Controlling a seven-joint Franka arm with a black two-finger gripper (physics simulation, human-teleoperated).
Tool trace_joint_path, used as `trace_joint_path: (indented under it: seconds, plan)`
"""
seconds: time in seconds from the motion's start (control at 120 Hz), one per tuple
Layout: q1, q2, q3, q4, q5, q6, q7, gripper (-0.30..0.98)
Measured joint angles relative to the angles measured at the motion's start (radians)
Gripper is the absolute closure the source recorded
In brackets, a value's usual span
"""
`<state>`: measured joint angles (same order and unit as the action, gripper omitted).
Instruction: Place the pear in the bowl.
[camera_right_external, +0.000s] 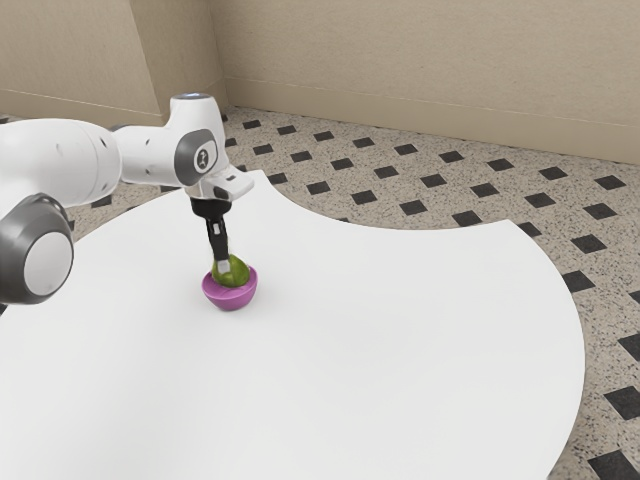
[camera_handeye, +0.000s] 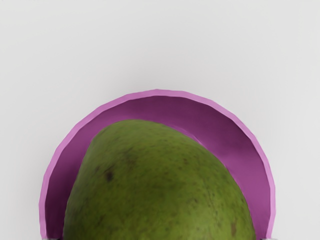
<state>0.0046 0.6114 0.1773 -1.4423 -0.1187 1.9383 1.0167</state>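
In the exterior view my gripper (camera_right_external: 223, 265) points down at the pear (camera_right_external: 236, 271), its lower end overlapping the fruit's near side. The green pear is within the rim of the small purple bowl (camera_right_external: 230, 296), its lower part hidden by the bowl's wall. The wrist view has the pear (camera_handeye: 155, 185) large under my hand, with the bowl's rim (camera_handeye: 160, 93) curving around it and some purple inner wall beside it. Whether the pear rests on the bowl's bottom is hidden.
The bowl stands on a white table (camera_right_external: 350, 330) with a curved edge. Beyond it lie a speckled floor (camera_right_external: 400, 180) with dark squares and a beige wall (camera_right_external: 420, 60). The white arm (camera_right_external: 70, 160) comes in from the exterior view's left.
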Motion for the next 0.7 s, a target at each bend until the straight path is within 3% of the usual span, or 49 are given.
trace_joint_path:
  seconds: [0.15, 0.275, 0.35, 0.467, 0.7]
  plan:
    - [-0.009, -0.03, 0.001, -0.027, -0.014, -0.008, 0.01, 0.08]
    - [-0.124, -0.278, 0.009, -0.197, -0.011, -0.038, 0.003, 0.05]
    - [-0.187, -0.414, 0.013, -0.219, -0.007, -0.098, -0.006, 0.03]
    - [-0.206, -0.528, 0.013, -0.218, 0.011, -0.181, -0.018, 0.02]
    - [-0.219, -0.592, 0.008, -0.113, 0.027, -0.334, -0.036, 0.01]
